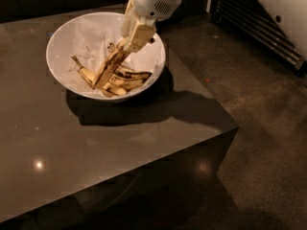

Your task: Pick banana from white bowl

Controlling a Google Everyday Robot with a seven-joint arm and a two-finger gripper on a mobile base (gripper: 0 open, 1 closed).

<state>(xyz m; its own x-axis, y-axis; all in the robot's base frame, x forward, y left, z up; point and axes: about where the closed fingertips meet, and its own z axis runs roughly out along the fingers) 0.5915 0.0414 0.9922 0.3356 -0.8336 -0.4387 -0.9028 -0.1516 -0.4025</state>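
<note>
The white bowl (pixel 62 37) stands at the far left of the dark table, lined with crumpled white paper. Several spotted bananas (pixel 125 79) lie in its near right part. My gripper (pixel 128 41) reaches down into the bowl from above and is shut on the upper end of the banana (pixel 108 68), a long brown-streaked one. It hangs tilted, its lower end down to the left among the pile. The fingers (pixel 139 32) are cream-coloured, below the white wrist.
The dark glossy table (pixel 96 147) has its right edge and near corner at the right. Beyond lies a dark stone floor (pixel 259 90). A slatted grille (pixel 259 23) runs along the wall at the top right.
</note>
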